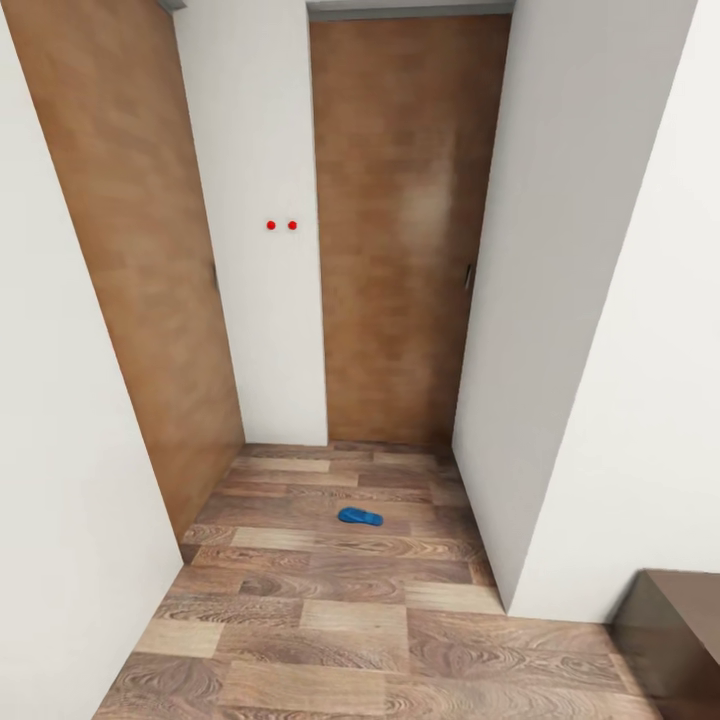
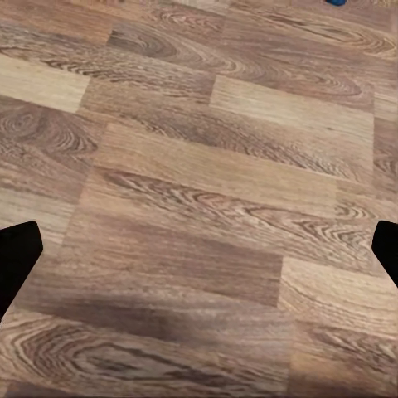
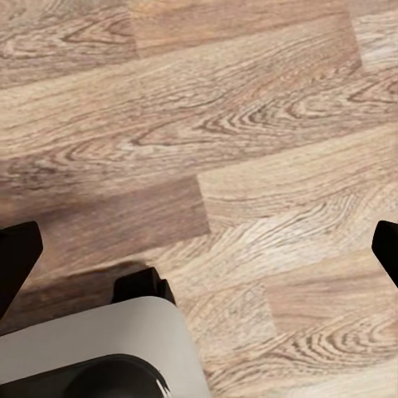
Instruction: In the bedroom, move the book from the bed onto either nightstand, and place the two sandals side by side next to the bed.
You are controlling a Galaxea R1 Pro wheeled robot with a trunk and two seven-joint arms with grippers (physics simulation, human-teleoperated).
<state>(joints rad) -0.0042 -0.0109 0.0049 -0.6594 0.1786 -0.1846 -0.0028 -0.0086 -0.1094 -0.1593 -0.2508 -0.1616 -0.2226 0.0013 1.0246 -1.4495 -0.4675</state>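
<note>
**So: one sandal ahead in the alcove, both end effectors empty and well short of it**

One blue sandal (image 1: 360,516) lies flat on the wood-plank floor (image 1: 330,620), out ahead of the robot in a short alcove between white walls (image 1: 265,300), in front of the brown door (image 1: 400,230). Its long axis runs roughly crosswise to the robot's facing, tilted a little. It sits about on the centreline, so neither arm is clearly nearer from the head view.

The left wrist view shows a sliver of blue (image 2: 335,2) at the far edge, so that is likely the same sandal, ahead of the left end effector (image 2: 199,253) and well apart from it. Slight edge to the left arm, as a guess.

Left end effector: dark fingertips (image 2: 16,257) at both picture edges, spread wide, nothing between them, bare floor below. Right end effector (image 3: 199,257): same, spread wide and empty, hanging over the floor next to a grey part of the robot's base (image 3: 99,348).

A dark-brown furniture corner (image 1: 680,630) shows low right; can't tell which piece. No containers here.

Next move, I'd judge: drive closer before reaching.
</note>
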